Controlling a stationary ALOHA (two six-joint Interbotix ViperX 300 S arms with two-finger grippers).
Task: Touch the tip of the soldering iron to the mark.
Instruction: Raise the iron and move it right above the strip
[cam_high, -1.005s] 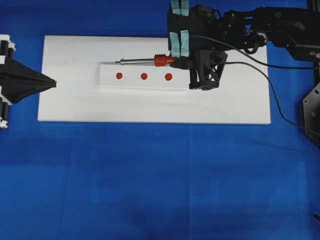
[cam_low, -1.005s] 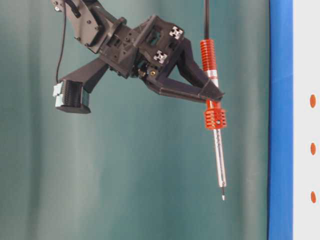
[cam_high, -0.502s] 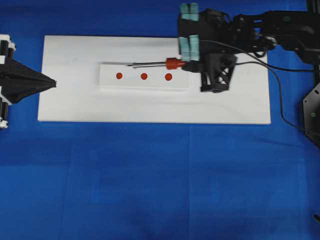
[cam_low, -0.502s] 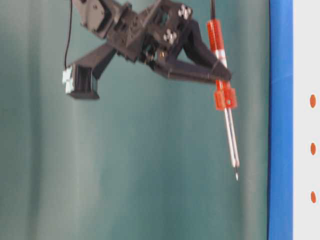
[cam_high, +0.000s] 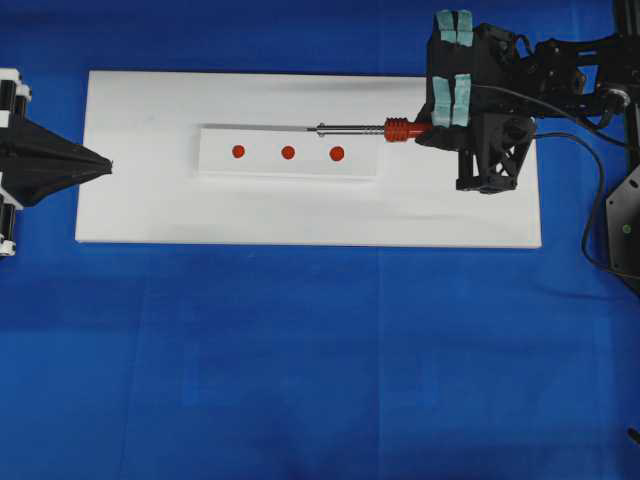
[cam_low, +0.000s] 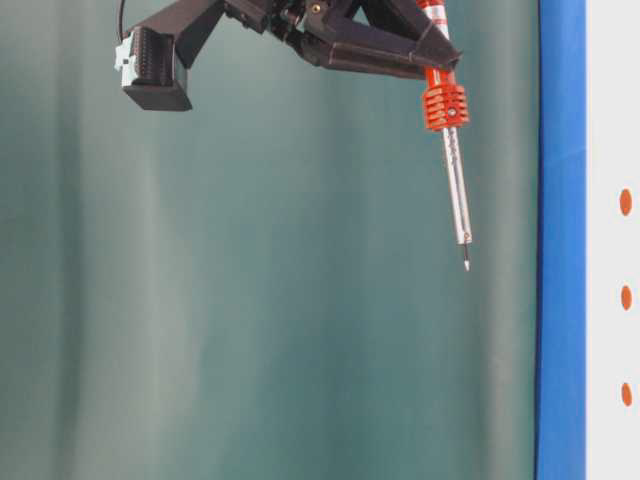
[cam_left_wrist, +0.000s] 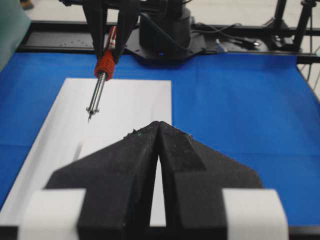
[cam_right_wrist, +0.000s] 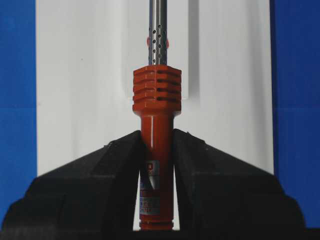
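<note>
The soldering iron (cam_high: 405, 130) has an orange-red handle and a silver shaft, and lies level pointing left. My right gripper (cam_high: 428, 134) is shut on its handle, as the right wrist view shows (cam_right_wrist: 156, 137). The tip hangs over the far edge of the white block (cam_high: 262, 162), between the middle and right dots. The mark (cam_high: 288, 152) is the middle red dot. In the table-level view the iron (cam_low: 455, 180) is clear of the surface, apart from the mark (cam_low: 626, 297). My left gripper (cam_high: 105, 165) is shut and empty at the board's left edge (cam_left_wrist: 158, 125).
The block sits on a white board (cam_high: 150, 210) on a blue cloth. The iron's black cord (cam_high: 570, 150) runs off to the right past the right arm. Two end dots (cam_high: 238, 152) (cam_high: 337, 153) flank the mark.
My right gripper has drawn back to the right with the iron. The tip went from over the left end dot to between the middle and right dots. The left gripper has not moved.
</note>
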